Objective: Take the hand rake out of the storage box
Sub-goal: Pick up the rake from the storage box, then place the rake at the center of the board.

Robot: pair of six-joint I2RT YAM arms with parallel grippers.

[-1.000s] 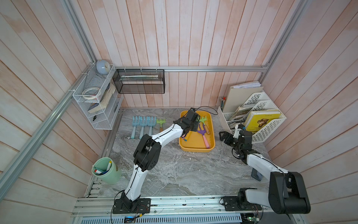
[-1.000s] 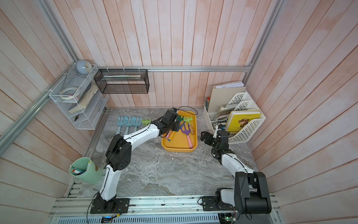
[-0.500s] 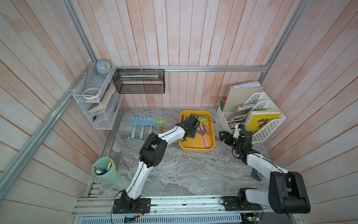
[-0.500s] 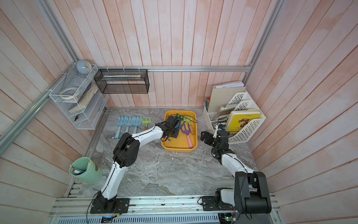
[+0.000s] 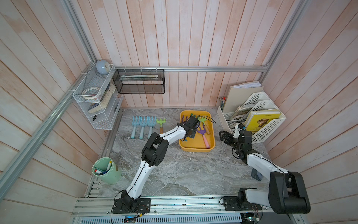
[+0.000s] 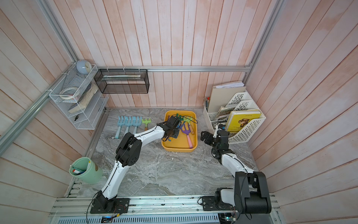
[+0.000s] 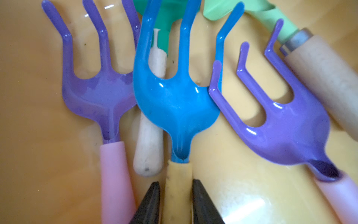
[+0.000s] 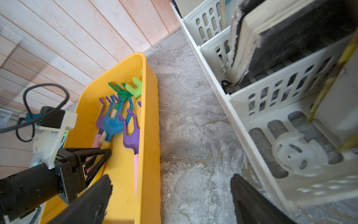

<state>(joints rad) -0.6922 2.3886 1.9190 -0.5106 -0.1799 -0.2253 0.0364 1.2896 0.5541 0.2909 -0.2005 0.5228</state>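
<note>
left gripper [image 7: 176,201]: clamped on the yellow handle of the blue hand rake [image 7: 174,100], between purple rakes [image 7: 100,93] in the storage box [image 5: 195,144], far centre; we judge grasp made, next a clean lift over the rim.

Your desk [image 5: 174,174] was a grey marbled slab. Toward the back wall you had the yellow storage box [image 5: 196,149] sitting flat on it. To its left, apart from it, lay a tidy row of three light-blue rakes [image 5: 142,126] with a green rake [image 5: 160,124] just beside them, tines toward the wall. The white file rack [image 5: 265,133] stood in the right rear corner, near the box but not touching it. A green cup [image 5: 110,174] of markers stood at the left front, and a small grey object [image 5: 256,175] lay by the right edge.
</note>
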